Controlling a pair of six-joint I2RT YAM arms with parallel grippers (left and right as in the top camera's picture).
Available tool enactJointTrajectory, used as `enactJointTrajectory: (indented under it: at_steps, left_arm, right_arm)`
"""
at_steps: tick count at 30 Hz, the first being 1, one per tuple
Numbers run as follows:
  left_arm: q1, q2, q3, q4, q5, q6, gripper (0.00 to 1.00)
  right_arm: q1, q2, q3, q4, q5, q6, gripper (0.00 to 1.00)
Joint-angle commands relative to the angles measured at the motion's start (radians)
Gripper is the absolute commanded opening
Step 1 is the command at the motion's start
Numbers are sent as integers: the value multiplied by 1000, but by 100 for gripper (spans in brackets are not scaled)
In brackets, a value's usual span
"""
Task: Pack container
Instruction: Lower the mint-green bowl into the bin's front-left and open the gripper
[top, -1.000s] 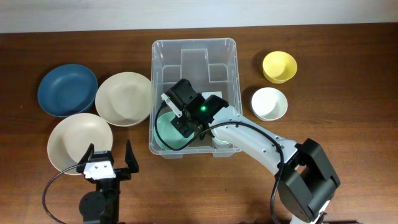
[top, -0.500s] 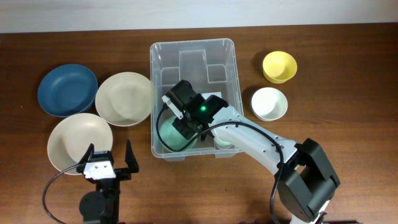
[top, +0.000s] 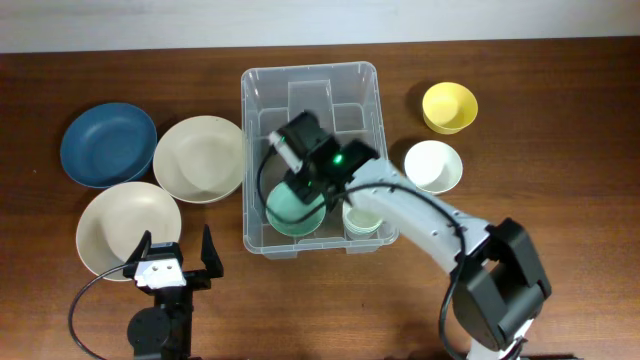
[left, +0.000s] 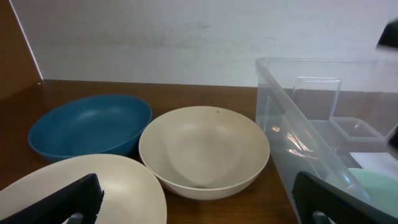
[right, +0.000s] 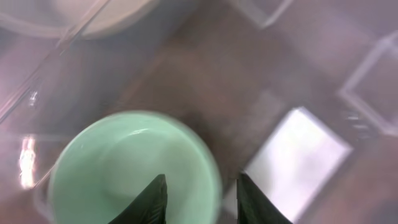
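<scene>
Overhead: large clear plastic rectangular container (top: 310, 68) at the back edge of the table (top: 560, 100), middle. A mint-green round bowl (top: 288, 218) sits in its front-left corner. The right gripper (right: 200, 186) hangs above it, jaws slightly spread, pinching nothing. At the front edge, left gripper (top: 175, 246) spread wide, idle. Step looks like placing. Next: lift clear of the walls, fetch the small white bowl (top: 433, 166) just beside its right wall.

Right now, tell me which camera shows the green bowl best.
Right wrist: the green bowl shows most of its inside, though blurred. Overhead, the right arm hides part of it. Left wrist catches a sliver through the container wall.
</scene>
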Motion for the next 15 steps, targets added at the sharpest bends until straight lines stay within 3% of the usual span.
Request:
enactJointTrajectory:
  at_steps: [1,10,15]
  left_arm:
    - [-6,-8,-8,2,-7,13,100]
    - [-6,-8,-8,2,-7,13,100]
    - [-6,-8,-8,2,-7,13,100]
  right_arm:
    - [-56,-43,116,-34,5,9,32]
    - [-255,-110,391,-231,10,93,36]
    - [-418,-126,428,-292,9,107,45]
